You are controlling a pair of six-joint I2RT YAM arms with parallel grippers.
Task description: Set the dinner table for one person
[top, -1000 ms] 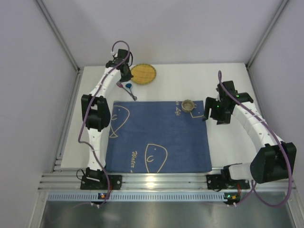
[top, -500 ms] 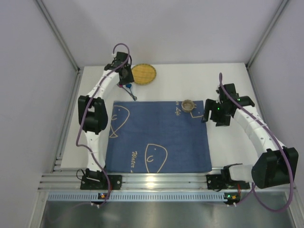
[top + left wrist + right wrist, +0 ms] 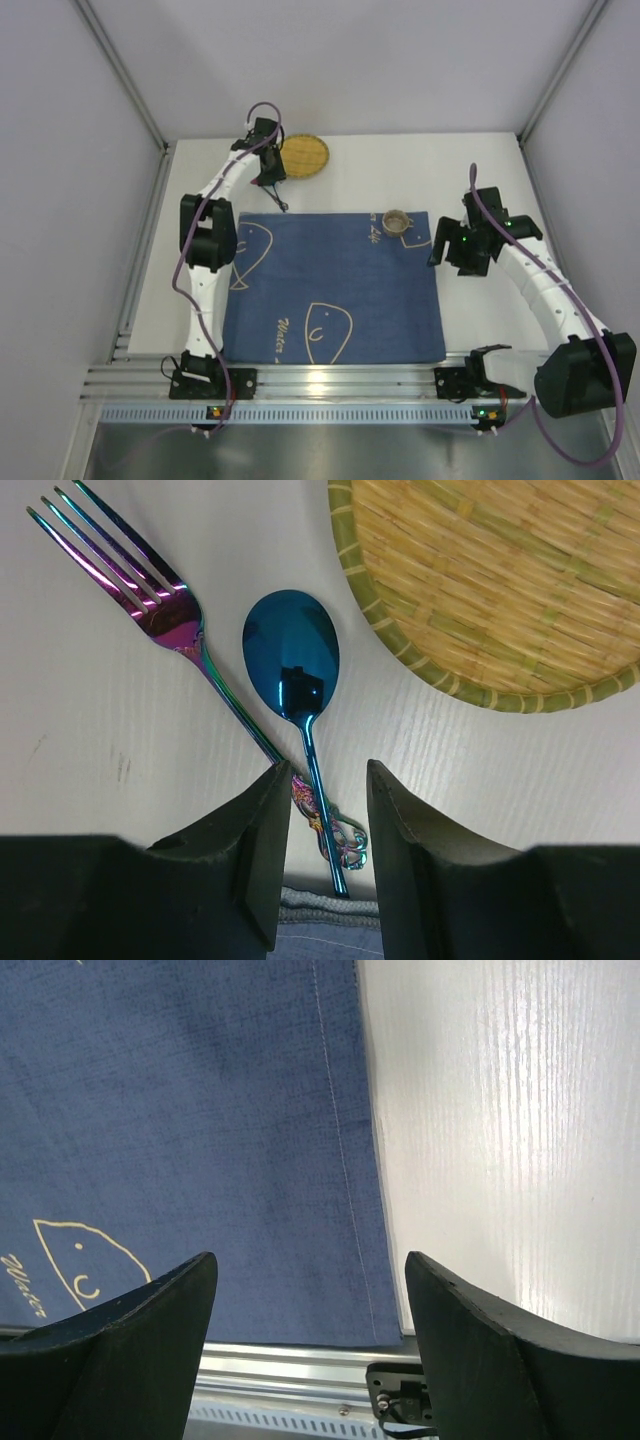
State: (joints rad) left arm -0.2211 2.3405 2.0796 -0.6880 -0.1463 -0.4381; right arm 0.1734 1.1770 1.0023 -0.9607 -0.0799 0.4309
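Hanging just past the far left corner of the blue mat [image 3: 330, 290], the left gripper [image 3: 322, 780] is the one near the fork [image 3: 165, 615] and the spoon [image 3: 292, 655]. Both lie on the bare white dinner table [image 3: 420, 165], the big flat top under the mat and everything else. Their handle ends come right up to the mat's far edge, and their heads point away from the mat. The spoon lies nearly straight out from the jaws. The fork leans to the side away from the woven plate [image 3: 500, 580], so the two make a thin V that meets at the handles. The plate sits just beyond the mat's far edge too, close beside the spoon's bowl but not touching it.

The left jaws stand a little way apart, not wide. Both thin handles lie in the gap, and the fork's ornate handle end shows between the fingers. I think nothing is squeezed or lifted yet. Picking up just one piece looks tricky, since the handles sit so close together.

The right gripper [image 3: 310, 1290] hangs over the mat's right edge, well away from the fork and spoon. Its jaws are wide apart and hold nothing. A little cup [image 3: 397, 220] sits on the mat near its far right corner.
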